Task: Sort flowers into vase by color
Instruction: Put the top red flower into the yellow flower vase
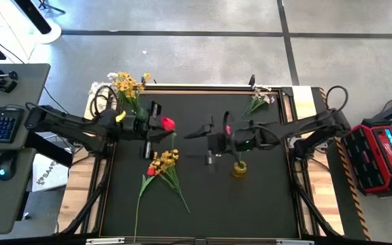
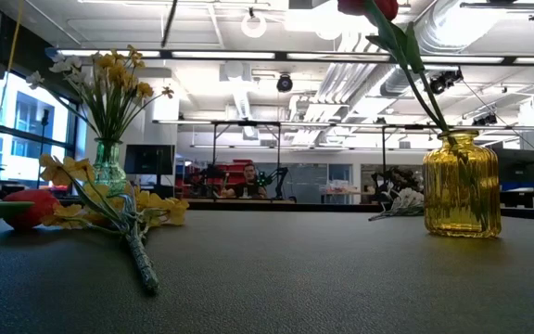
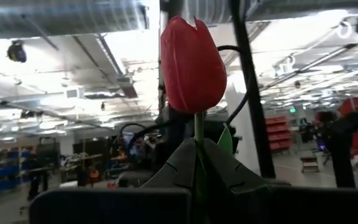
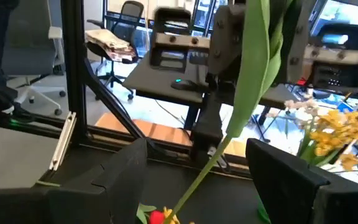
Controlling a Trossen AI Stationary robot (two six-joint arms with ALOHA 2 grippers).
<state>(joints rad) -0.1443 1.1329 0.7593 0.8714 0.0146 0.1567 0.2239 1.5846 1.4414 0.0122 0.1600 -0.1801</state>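
Holding a red tulip [image 3: 193, 65] by its stem, left gripper [image 1: 156, 126] is clenched on it above the mat's left half. Right gripper [image 1: 213, 133] hangs released mid-table beside the yellow vase [image 1: 239, 169], a tulip stem [image 4: 241, 112] between its spread fingers; yellow bunch [image 1: 163, 160] lies on the mat

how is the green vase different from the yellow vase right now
The green vase holds a bunch of yellow flowers; the yellow vase holds a single red tulip. The green vase stands at the table's far left corner; the yellow vase sits mid-table. Both are upright glass.
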